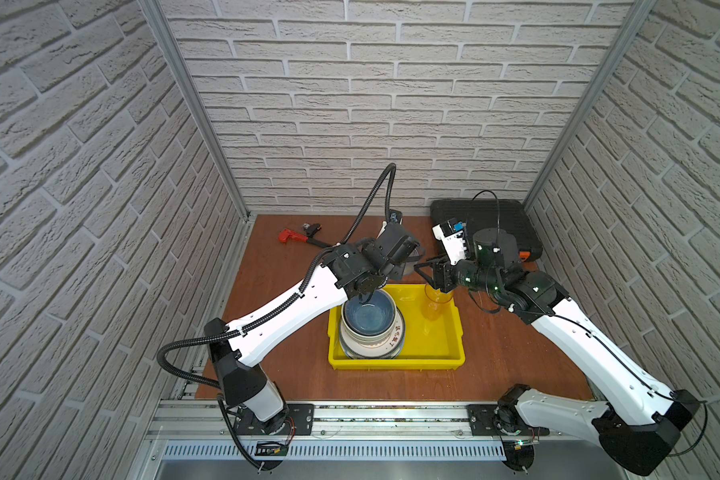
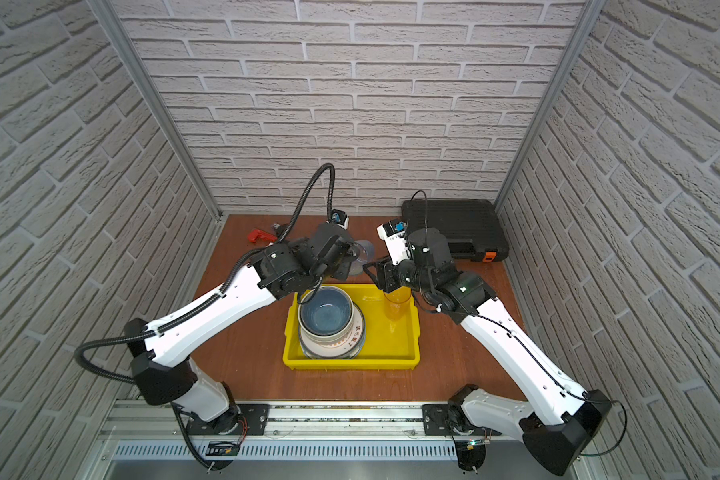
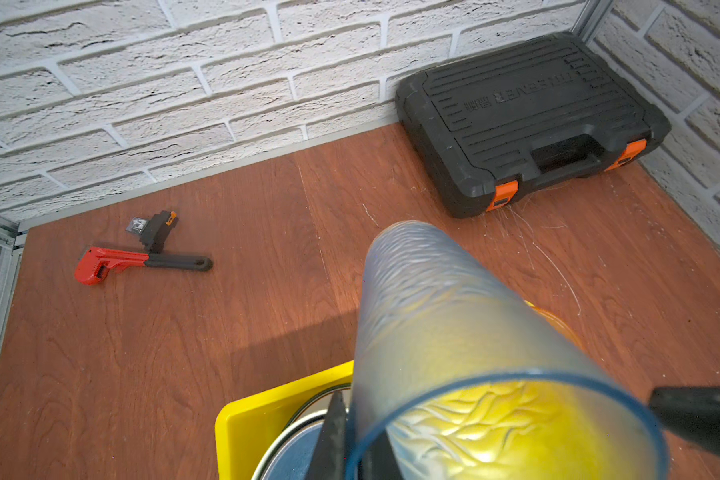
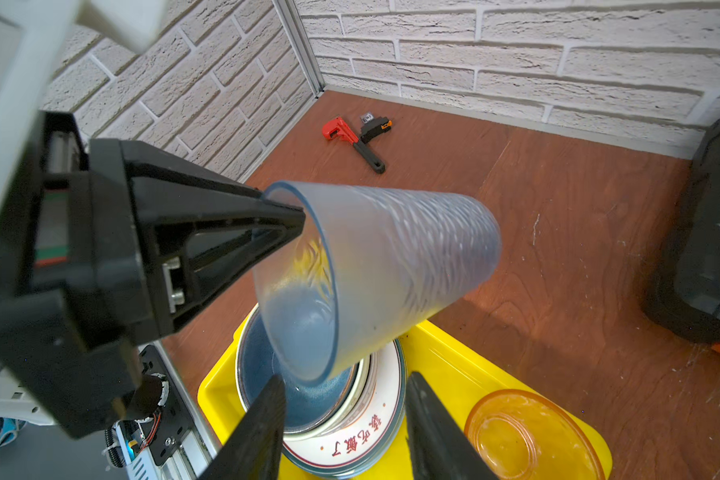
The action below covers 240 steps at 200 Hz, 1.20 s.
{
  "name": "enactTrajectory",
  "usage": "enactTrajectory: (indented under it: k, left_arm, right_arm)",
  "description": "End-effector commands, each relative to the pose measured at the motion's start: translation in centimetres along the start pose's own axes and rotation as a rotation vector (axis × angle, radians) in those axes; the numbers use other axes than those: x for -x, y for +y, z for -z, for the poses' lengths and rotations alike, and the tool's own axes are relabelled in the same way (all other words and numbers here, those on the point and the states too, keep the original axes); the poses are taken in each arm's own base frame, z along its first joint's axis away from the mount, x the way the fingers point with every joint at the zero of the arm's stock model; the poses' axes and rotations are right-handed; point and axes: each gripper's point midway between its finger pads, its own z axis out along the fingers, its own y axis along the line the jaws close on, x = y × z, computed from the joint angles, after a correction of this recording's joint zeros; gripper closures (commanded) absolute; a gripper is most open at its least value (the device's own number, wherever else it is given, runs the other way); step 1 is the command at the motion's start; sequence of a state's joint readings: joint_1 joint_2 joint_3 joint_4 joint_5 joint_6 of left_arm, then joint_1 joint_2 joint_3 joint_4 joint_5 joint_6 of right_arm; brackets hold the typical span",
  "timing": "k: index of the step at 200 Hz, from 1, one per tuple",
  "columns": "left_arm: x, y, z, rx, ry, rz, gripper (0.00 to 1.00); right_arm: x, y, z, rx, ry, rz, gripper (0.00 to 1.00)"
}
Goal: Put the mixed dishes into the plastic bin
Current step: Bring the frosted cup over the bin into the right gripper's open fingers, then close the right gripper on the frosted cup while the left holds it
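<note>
2 top views look down; close wrist views share the bin (image 3: 246, 419).

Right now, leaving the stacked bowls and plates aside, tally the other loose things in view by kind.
Tumblers: 2, the blue tumbler and the orange tumbler
Yellow bin: 1
Black case: 1
Red wrench: 1
Small black tool: 1
Total: 6

in a top view, the left gripper (image 2: 353, 254) is gripping a see-through tumbler (image 2: 366, 251) in the middle of the frame. below it, the yellow bin (image 2: 350, 362) is holding stacked dishes (image 2: 344, 344), a dark-blue bowl (image 2: 325, 313) on top, and an orange tumbler (image 2: 396, 307).
</note>
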<state>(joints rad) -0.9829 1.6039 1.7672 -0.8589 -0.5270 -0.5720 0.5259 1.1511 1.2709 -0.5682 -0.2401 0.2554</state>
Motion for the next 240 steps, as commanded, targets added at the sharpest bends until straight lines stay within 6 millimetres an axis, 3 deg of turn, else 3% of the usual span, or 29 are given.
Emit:
enactTrajectory:
  k: [1,73,220,240]
  left_arm:
    - [2.9,-0.8,0.9,-0.017,-0.101,0.054,1.0]
    - [3.5,-3.9,1.8,-0.077,-0.15,0.023,1.0]
    - [4.1,-7.2,3.3,-0.162,-0.192,-0.038,1.0]
    - [4.1,-7.6,3.3,-0.172,-0.194,-0.046,1.0]
  right_arm:
    - [2.4,1.0,1.0,0.02,-0.091,0.013,0.52]
    - [1.9,-0.8,-0.3,-0.082,-0.078,-0.004,0.54]
    - [0.7,-2.6,-1.8,-0.185,-0.022,-0.031,0.57]
    - [0.6,-2.6,-2.0,-0.185,-0.016,-0.033,0.61]
